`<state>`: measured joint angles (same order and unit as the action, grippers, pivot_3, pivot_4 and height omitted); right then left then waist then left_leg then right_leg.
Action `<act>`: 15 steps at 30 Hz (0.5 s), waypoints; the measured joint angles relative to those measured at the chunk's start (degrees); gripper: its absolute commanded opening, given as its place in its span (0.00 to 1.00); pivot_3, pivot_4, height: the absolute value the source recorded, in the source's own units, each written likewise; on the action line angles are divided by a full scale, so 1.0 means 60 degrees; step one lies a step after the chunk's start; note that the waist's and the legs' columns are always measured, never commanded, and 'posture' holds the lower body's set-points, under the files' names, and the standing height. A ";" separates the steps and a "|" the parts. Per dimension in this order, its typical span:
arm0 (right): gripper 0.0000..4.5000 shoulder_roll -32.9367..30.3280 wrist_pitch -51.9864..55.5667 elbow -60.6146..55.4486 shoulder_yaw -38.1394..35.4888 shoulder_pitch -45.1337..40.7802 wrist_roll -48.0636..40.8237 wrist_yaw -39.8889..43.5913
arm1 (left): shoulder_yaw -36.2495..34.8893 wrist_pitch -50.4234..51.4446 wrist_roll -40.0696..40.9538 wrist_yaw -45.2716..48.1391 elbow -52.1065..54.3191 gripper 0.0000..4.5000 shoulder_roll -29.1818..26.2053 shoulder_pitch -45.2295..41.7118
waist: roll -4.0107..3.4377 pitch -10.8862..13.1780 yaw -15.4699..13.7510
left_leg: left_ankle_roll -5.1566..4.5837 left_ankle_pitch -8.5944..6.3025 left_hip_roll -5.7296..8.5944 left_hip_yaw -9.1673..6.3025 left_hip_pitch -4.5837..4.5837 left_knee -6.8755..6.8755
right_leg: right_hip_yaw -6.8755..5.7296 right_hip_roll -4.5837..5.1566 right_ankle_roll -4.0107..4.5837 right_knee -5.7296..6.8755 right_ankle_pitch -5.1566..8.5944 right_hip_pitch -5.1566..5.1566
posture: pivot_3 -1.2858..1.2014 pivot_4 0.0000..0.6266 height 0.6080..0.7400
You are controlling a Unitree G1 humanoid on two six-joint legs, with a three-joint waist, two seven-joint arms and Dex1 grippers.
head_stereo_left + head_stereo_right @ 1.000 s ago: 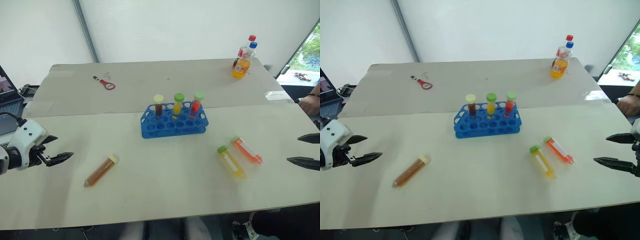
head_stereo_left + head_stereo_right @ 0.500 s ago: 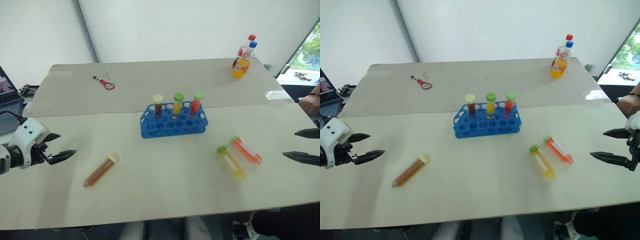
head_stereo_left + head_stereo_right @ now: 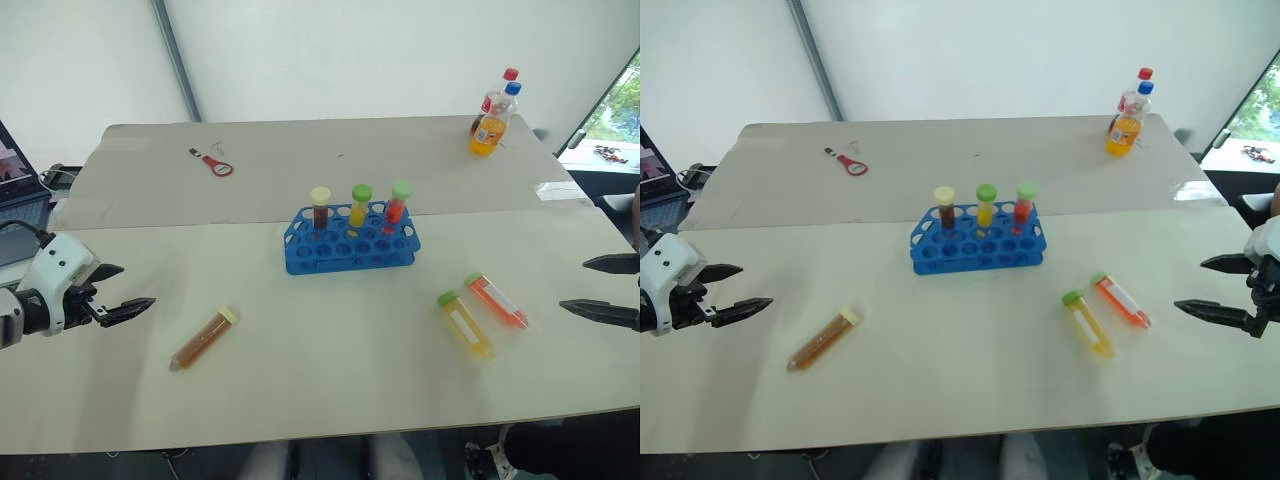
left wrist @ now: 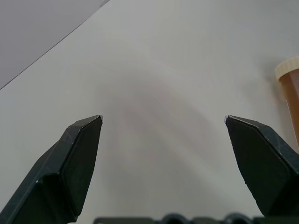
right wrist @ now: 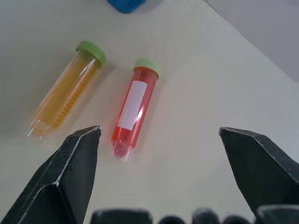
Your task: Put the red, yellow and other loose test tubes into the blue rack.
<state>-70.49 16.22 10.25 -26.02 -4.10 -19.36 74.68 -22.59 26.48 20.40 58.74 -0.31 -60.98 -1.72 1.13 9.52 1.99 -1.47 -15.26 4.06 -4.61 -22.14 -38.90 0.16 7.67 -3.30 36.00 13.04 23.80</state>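
Observation:
The blue rack [image 3: 350, 246] stands mid-table with three capped tubes upright in its back row. Right of it lie a yellow tube [image 3: 465, 324] and a red tube [image 3: 496, 300], both green-capped, side by side; both also show in the right wrist view, the yellow tube [image 5: 65, 102] and the red tube [image 5: 133, 110]. A brown tube [image 3: 203, 339] with a cream cap lies at the left front. My left gripper [image 3: 128, 291] hangs open left of the brown tube. My right gripper [image 3: 598, 288] is open at the right edge, right of the red tube.
A small red-handled tool [image 3: 213, 164] lies at the back left of the table [image 3: 330, 390]. Drink bottles [image 3: 490, 125] stand at the back right. A laptop [image 3: 18, 170] sits beyond the left edge.
None of the tubes or the rack has moved; the whole picture shifted slightly. My right gripper has edged a little further into view toward the red tube.

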 measured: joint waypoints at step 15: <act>1.00 0.0020 0.0106 -0.0016 0.0179 -0.0208 0.0011 -0.0304 | 0.0256 0.0444 0.0754 0.0348 0.1483 0.99 0.0116 -0.0468 | -0.0003 -0.0001 -0.0210 | -0.0003 -0.0005 -0.0022 0.0112 0.0003 0.0000 | 0.0110 -0.0018 0.0005 0.0023 -0.0004 0.0061 | 0.52 0.24 1.00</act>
<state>-70.37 16.86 10.16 -24.95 -5.35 -19.29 72.85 -21.05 29.15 24.92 60.83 8.58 -60.29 -4.53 1.12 9.51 0.73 -1.49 -15.29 3.93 -3.94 -22.12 -38.89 0.82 7.57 -3.27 36.14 13.01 24.16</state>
